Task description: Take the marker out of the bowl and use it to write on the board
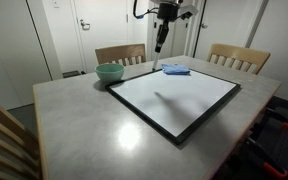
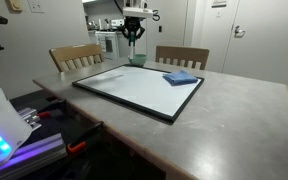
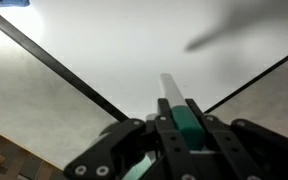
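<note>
My gripper (image 1: 161, 36) hangs high above the far edge of the board (image 1: 174, 95), shut on the marker (image 1: 158, 46), which points down. In the wrist view the marker (image 3: 172, 92) shows a pale barrel and a green end clamped between the fingers (image 3: 162, 118). Its tip is well above the glossy white board (image 3: 134, 50). The mint-green bowl (image 1: 109, 72) stands on the table beside the board's far corner. In an exterior view the bowl (image 2: 137, 60) is just below the gripper (image 2: 134, 32), behind the board (image 2: 134, 85).
A flat blue cloth (image 1: 175, 69) lies on the board's far part, also seen in an exterior view (image 2: 181, 77). Two wooden chairs (image 1: 120, 54) (image 1: 238, 58) stand at the far side of the grey table (image 1: 74, 120). A robot base (image 2: 4, 120) stands close by.
</note>
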You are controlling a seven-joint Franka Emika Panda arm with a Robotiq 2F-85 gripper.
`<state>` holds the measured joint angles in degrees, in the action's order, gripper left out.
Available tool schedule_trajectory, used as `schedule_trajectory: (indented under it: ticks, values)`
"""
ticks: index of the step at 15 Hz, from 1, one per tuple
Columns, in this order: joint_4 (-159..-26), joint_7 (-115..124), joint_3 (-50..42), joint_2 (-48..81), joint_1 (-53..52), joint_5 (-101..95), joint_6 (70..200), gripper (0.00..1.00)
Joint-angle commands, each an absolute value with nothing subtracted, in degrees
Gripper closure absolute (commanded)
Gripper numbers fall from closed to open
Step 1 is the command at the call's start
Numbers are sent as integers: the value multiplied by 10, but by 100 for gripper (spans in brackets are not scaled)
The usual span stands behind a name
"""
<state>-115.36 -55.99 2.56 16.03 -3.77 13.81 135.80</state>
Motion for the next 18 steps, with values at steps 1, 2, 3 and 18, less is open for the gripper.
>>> schedule_trajectory:
  ticks: [1,2,3,18]
  values:
    - [-1163,-566,45,172,-18,111,1396,95]
    - [-1161,-567,48,177,-16,109,1400,95]
    - [-1158,-567,51,183,-14,108,1400,95]
    - [-1149,-488,49,232,-23,-27,1422,95]
